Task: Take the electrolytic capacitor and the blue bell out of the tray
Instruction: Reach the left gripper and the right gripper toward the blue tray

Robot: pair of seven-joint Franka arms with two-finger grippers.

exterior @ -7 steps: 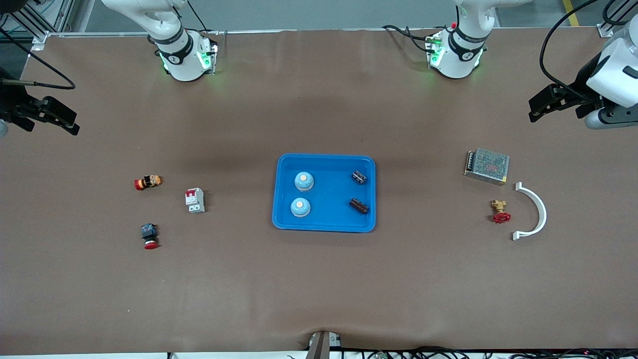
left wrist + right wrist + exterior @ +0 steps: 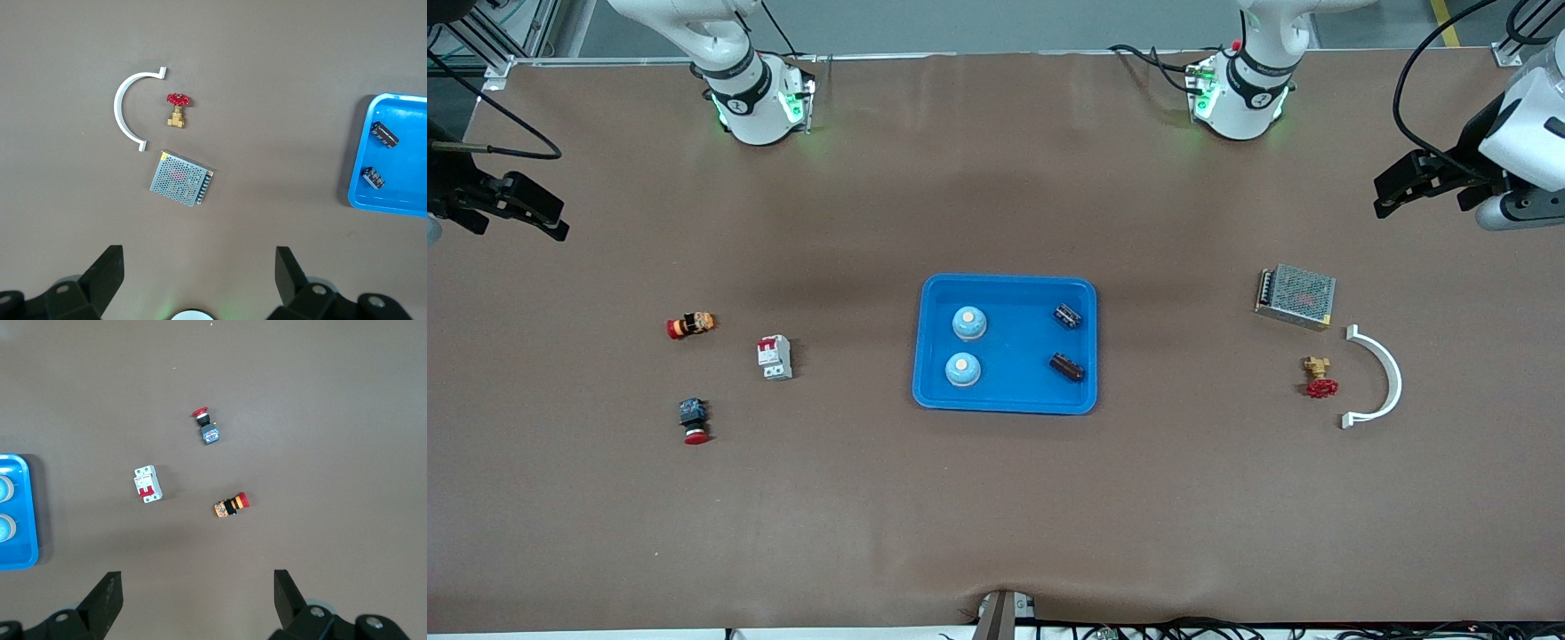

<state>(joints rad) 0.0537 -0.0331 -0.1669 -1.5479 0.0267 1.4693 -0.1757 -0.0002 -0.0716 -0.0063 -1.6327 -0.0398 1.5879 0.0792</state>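
I am looking down on a brown worktop (image 2: 996,516) with nothing yet removed from the shallow bright-blue rectangular plastic tray (image 2: 1005,402), which lies in the middle between the two arms' ends. Inside it, toward the right arm's end, sit two pale-blue dome-shaped bells (image 2: 968,323) (image 2: 962,370), one nearer the front camera than the other. Toward the left arm's end of the tray lie two small dark cylindrical electrolytic capacitors (image 2: 1069,316) (image 2: 1066,366), on their sides, well apart from the bells.

The left end effector (image 2: 1403,188) hangs over the bare worktop at the left arm's end, its fingers spread wide and holding nothing. The right end effector (image 2: 520,209) hangs over the right arm's end, likewise spread and empty. Both are well apart from the tray.

Outside the tray, at the left arm's end, are a grey metal mesh box (image 2: 1296,295), a brass valve with a red handwheel (image 2: 1318,377) and a white plastic arc (image 2: 1380,378). At the right arm's end are a white and red circuit breaker (image 2: 775,357) and two red-capped push buttons (image 2: 690,325) (image 2: 693,420).

I judge the task at its very start: both capacitors and both bells are still in the tray.
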